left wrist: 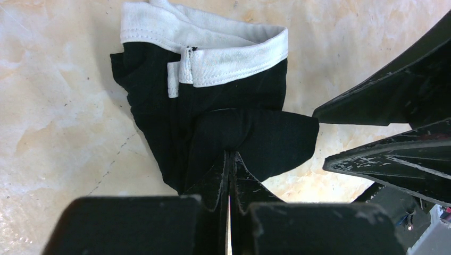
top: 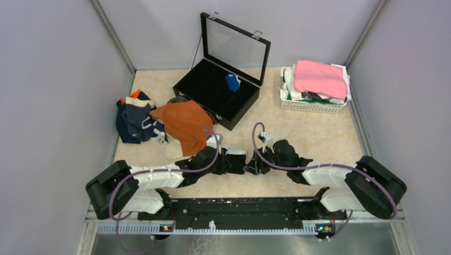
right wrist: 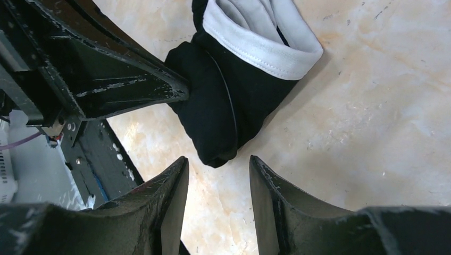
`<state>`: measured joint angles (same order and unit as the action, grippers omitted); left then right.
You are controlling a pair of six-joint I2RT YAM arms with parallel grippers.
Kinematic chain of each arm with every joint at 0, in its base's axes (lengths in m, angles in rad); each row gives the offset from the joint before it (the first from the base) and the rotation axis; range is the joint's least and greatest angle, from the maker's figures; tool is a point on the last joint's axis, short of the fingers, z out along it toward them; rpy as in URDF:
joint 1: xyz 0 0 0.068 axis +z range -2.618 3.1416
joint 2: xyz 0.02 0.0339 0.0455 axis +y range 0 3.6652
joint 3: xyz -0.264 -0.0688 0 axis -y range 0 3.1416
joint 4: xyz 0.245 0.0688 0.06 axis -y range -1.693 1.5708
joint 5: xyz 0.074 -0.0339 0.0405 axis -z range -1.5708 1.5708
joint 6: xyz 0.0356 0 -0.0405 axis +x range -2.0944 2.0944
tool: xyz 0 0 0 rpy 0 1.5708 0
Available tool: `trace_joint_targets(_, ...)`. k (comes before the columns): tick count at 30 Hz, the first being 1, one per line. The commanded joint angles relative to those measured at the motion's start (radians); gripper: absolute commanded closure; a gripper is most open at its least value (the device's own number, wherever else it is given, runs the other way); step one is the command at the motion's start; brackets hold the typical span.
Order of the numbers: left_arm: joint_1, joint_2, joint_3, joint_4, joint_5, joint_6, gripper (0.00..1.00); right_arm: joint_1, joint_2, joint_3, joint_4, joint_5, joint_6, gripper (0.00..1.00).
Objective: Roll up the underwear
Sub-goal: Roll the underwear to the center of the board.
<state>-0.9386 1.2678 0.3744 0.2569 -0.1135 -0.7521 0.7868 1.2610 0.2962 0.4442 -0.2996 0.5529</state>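
Progress is looking partial: one blue roll point(top: 232, 82) is sitting in the black case point(top: 198, 87), the orange pair point(top: 183, 125) and navy pair point(top: 133, 123) are lying unrolled at left, and the black briefs point(left wrist: 213, 106) are lying half-bundled between my low, inward-reaching arms. My left pincer point(left wrist: 230, 155) is shut and pressing on their flap; my right pincer point(right wrist: 218, 161) is hovering spread at the bundle's end.

Two arms: left arm point(top: 154, 178), right arm point(top: 330, 172). One case point(top: 244, 109) with one blue roll point(top: 232, 82) inside. One basket point(top: 311, 105) far right, with one pink cloth point(top: 319, 78). Loose: one black pair point(left wrist: 223, 127), one orange pair point(top: 183, 123); the navy heap point(top: 133, 122) at left cannot be counted.
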Motion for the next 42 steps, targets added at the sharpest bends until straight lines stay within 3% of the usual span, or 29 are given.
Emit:
trace_joint_targets(1,0.009,0.025,0.001,-0.103,-0.049,0.029,1.0,-0.007,0.047,0.045,0.106,-0.02,0.026,0.55)
trace_joint_targets(12,0.009,0.024,0.001,-0.101,-0.045,0.033,1.0,-0.007,0.149,0.061,0.219,-0.028,0.055,0.61)
trace_joint_targets(26,0.009,-0.052,0.022,-0.104,-0.014,0.06,1.0,-0.008,0.209,0.102,0.176,-0.006,0.094,0.96)
trace_joint_targets(34,0.009,-0.146,0.073,-0.091,0.059,0.128,1.0,-0.007,0.202,0.153,0.075,0.006,0.091,0.99)
trace_joint_targets(42,0.009,-0.091,0.096,-0.063,0.067,0.146,1.0,-0.008,0.195,0.161,0.051,0.0,0.09,1.0)
